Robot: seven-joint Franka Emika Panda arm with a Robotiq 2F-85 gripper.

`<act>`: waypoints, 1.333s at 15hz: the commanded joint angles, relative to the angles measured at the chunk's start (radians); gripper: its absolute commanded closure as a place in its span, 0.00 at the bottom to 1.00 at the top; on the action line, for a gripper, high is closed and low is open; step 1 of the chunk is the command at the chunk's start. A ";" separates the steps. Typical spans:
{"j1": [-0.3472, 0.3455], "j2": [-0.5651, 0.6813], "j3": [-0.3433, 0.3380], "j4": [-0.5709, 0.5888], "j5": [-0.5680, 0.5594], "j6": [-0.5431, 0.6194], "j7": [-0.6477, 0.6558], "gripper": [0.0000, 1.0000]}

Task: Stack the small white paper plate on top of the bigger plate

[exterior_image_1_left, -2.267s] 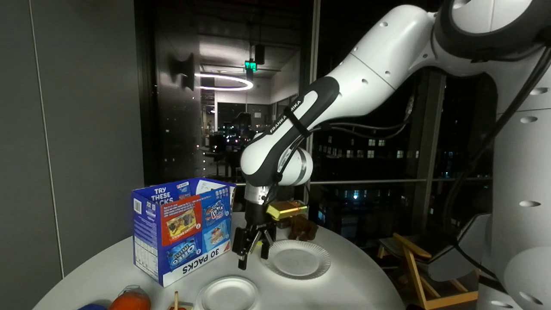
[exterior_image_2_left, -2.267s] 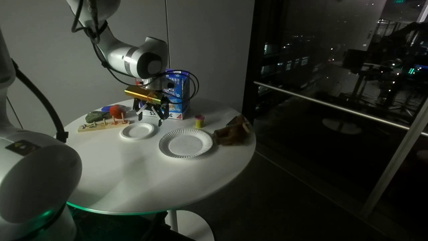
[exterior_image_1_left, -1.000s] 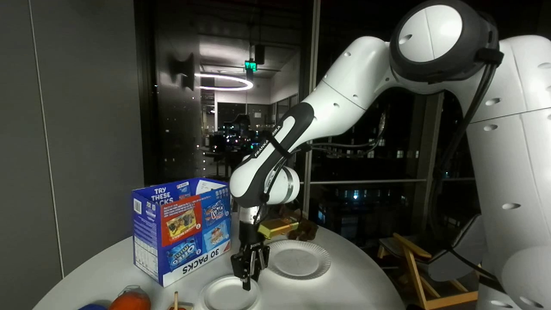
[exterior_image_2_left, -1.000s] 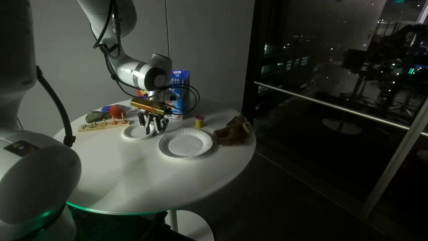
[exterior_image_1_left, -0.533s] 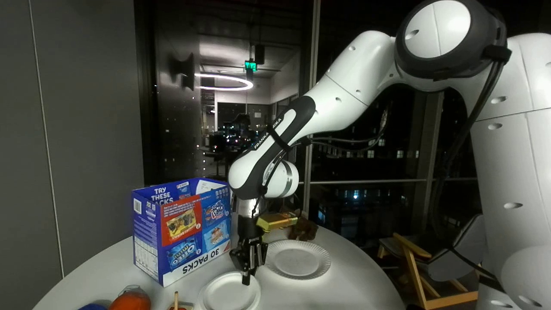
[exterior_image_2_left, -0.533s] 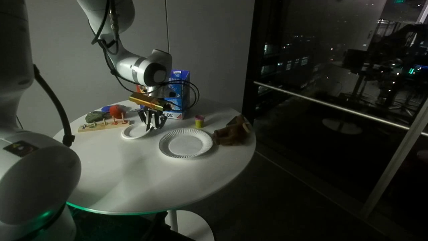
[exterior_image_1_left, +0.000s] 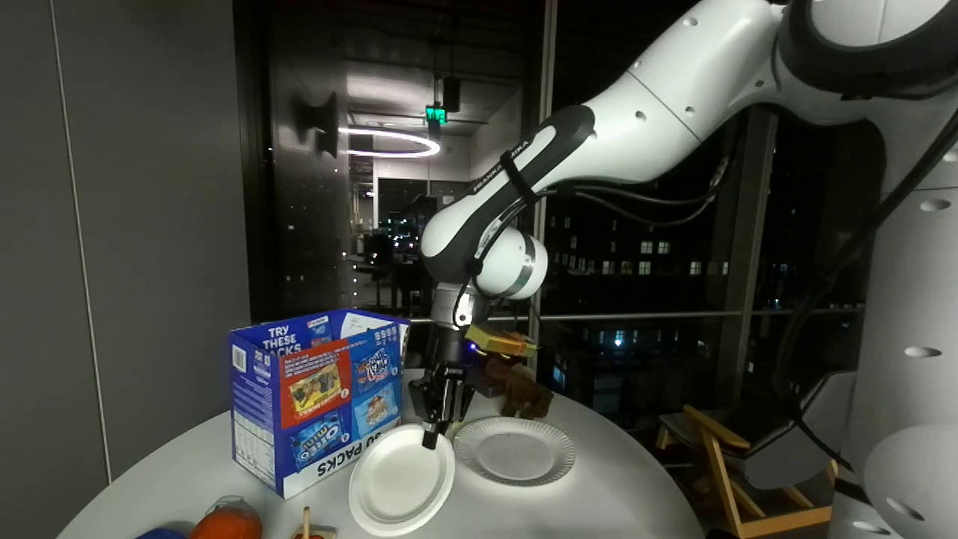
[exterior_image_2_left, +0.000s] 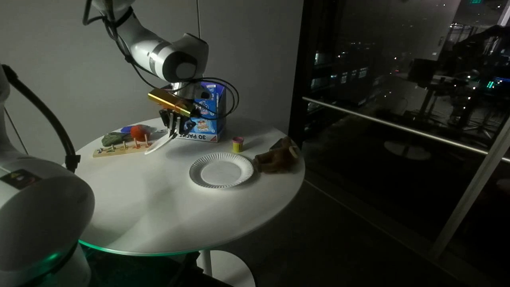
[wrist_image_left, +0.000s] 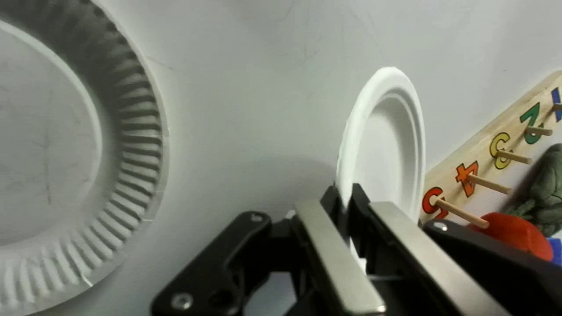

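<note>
Hard to tell whether the small white paper plate (exterior_image_1_left: 400, 483), tilted with its rim pinched in the hand (wrist_image_left: 345, 202), clears the tabletop (exterior_image_2_left: 171, 211) — two plates in all, the bigger plate (exterior_image_2_left: 221, 171) lying flat apart from it, cut off in the wrist view — beside one board (wrist_image_left: 476, 149) with five pegs (wrist_image_left: 460, 212).

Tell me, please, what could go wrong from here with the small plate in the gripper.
The gripper pinches the small white paper plate at one edge only, so it might slip or crease. It hangs tilted, so its low edge could catch the rim of the bigger plate and shove it. The brown toy close beside that might then be bumped.
</note>
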 commanded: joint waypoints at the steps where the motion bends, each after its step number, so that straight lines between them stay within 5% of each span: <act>1: -0.008 -0.145 -0.034 -0.105 0.099 -0.001 -0.058 0.91; 11: -0.061 -0.333 -0.197 -0.367 0.249 0.155 0.014 0.91; 20: -0.112 -0.313 -0.206 -0.427 0.213 0.438 0.264 0.91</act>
